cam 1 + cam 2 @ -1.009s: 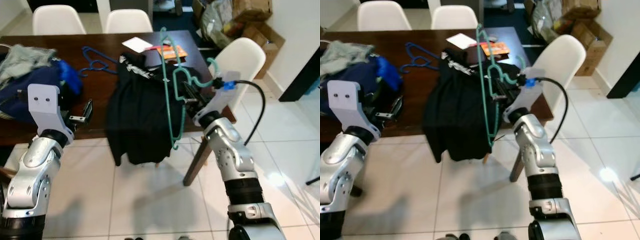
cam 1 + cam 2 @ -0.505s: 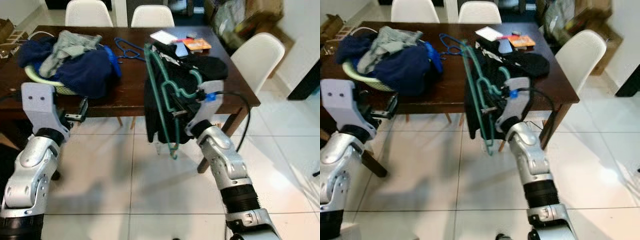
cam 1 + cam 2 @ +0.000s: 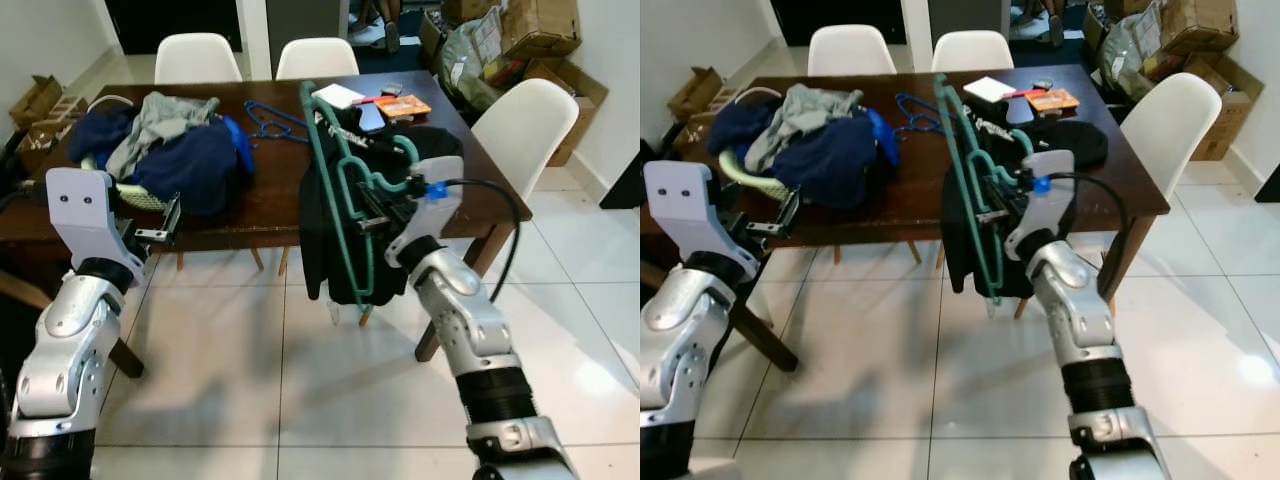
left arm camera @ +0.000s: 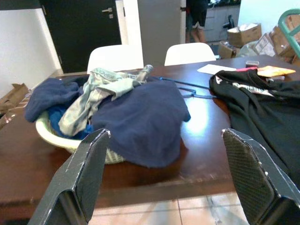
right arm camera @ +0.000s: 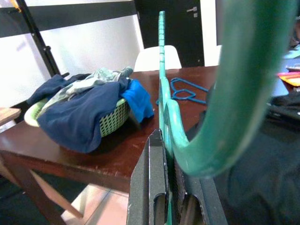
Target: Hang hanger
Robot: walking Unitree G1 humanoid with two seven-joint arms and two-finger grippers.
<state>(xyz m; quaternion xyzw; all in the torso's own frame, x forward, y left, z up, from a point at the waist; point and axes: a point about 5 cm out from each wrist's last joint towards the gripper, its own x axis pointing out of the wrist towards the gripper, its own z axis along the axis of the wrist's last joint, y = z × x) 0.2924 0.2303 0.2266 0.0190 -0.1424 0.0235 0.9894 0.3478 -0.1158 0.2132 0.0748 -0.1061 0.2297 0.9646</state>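
Note:
A green plastic hanger stands upright in the air in front of the dark wooden table, held at its neck by my right gripper, which is shut on it. In the right wrist view the hanger runs up from the closed fingers. A black garment drapes over the table's near edge just behind the hanger. My left gripper hovers open at the left, short of the table edge; its fingers frame a laundry basket.
A pale green basket heaped with blue and grey clothes sits on the table's left. A blue hanger and papers lie farther back. White chairs stand around the table. Cardboard boxes crowd the far right corner. Tiled floor lies in front.
The camera has pulled back and turned left, bringing the basket and whole table into view. My right gripper keeps hold of the green hanger throughout.

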